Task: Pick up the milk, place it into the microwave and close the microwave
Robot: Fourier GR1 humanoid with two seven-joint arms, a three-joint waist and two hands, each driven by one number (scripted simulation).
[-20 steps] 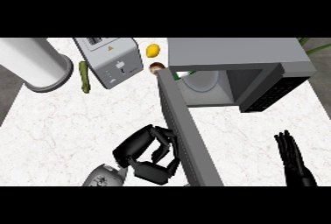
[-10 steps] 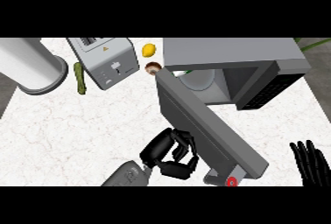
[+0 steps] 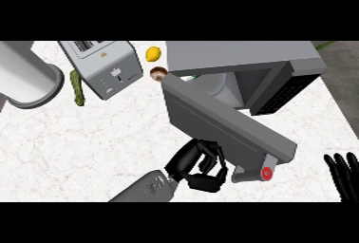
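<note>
We see the milk (image 3: pixel 223 85) only in part (a bit of green and white) inside the microwave (image 3: pixel 242 59), which stands at the counter's far right corner. Most of it is hidden behind the door (image 3: pixel 224 126), so we cannot tell whether it stands upright. The door is half swung in, running from its hinge at the microwave's front left corner out toward the counter's near edge, with the handle (image 3: pixel 254 174) and its red button at the free end.

Our left hand (image 3: pixel 198 166) lies against the outer face of the door near that free end, its fingers (image 3: pixel 210 151) curled with their backs on the panel, clamped on nothing. The grey forearm comes in from the near edge, about the middle of the counter (image 3: pixel 84 137).

Our right hand (image 3: pixel 342 175) shows at the near right corner, fingers straight and spread, pointing up, resting well apart from the door.

Beside the hinge sits a small brown ball (image 3: pixel 159 72), and just behind it a lemon (image 3: pixel 153 53), both at the far edge. Left of them stands a toaster (image 3: pixel 104 64), with a green cucumber (image 3: pixel 79 88) lying along its left side. At the far left corner is a big grey cylinder (image 3: pixel 24 78)
</note>
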